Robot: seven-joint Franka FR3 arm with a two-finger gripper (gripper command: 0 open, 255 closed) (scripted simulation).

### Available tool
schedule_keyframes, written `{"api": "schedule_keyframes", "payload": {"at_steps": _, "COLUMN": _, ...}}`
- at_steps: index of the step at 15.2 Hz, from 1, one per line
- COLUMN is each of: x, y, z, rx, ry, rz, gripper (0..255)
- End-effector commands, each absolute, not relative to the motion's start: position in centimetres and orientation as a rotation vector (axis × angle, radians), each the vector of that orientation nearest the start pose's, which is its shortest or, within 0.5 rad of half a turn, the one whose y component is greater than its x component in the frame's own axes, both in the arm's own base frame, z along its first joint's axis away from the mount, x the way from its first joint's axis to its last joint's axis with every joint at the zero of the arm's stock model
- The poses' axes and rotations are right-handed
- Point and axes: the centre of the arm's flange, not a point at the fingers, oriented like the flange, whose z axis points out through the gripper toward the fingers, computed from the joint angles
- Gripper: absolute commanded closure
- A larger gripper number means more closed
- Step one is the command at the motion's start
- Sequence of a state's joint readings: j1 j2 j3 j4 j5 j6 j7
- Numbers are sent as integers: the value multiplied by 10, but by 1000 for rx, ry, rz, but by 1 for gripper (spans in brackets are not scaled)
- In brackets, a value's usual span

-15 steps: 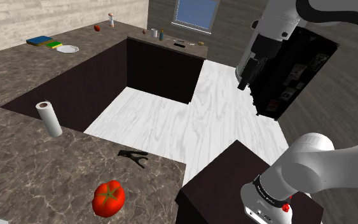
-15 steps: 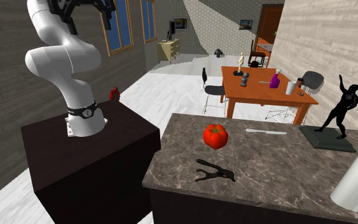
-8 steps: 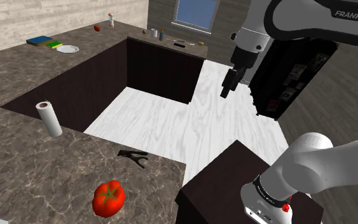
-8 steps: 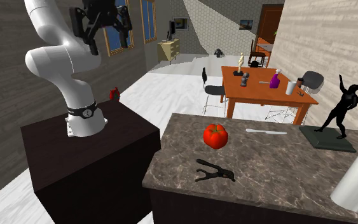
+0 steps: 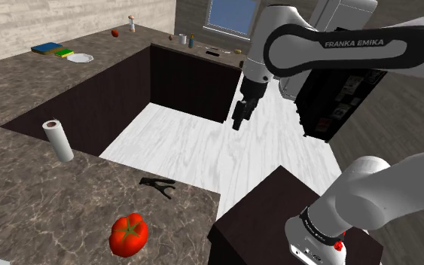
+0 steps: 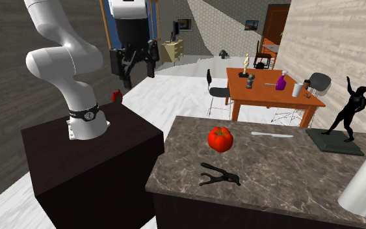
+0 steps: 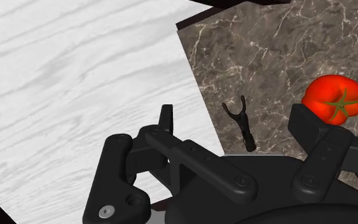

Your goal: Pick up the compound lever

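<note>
Zero of the job looks done: gripper [image 6: 134,65] hangs over the floor, well apart from the lever [image 5: 157,184], fingers spread wide w/ nothing btwn them. Lever lies flat on the counter [image 5: 37,203] near its edge, by the tomato [image 5: 128,233]. Left to do: approach, clamp, lift.

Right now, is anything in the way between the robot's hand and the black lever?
Nothing visible. The open hand hangs over the white floor; the compound lever lies near the counter edge, with the tomato beside it, apart.

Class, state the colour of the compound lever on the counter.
The compound lever is black; second exterior view.
</note>
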State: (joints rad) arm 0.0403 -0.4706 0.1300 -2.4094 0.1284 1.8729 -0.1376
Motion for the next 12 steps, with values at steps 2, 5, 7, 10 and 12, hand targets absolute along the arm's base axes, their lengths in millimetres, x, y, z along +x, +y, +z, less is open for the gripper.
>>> {"api": "schedule_keyframes", "payload": {"at_steps": 2, "x": 413, "y": 98, "z": 445, "rx": -3049, "ry": -426, "rz": 118, "gripper": 0}}
{"api": "schedule_keyframes", "payload": {"at_steps": 5, "x": 433, "y": 116, "z": 414, "rx": -3044, "ry": -469, "rz": 132, "gripper": 0}}
{"api": "schedule_keyframes", "payload": {"at_steps": 7, "x": 446, "y": 128, "z": 394, "rx": -3041, "ry": -497, "rz": 141, "gripper": 0}}
{"api": "schedule_keyframes", "payload": {"at_steps": 10, "x": 465, "y": 146, "z": 363, "rx": -3034, "ry": -540, "rz": 155, "gripper": 0}}
{"api": "schedule_keyframes", "payload": {"at_steps": 12, "x": 477, "y": 158, "z": 342, "rx": -3030, "ry": -568, "rz": 164, "gripper": 0}}
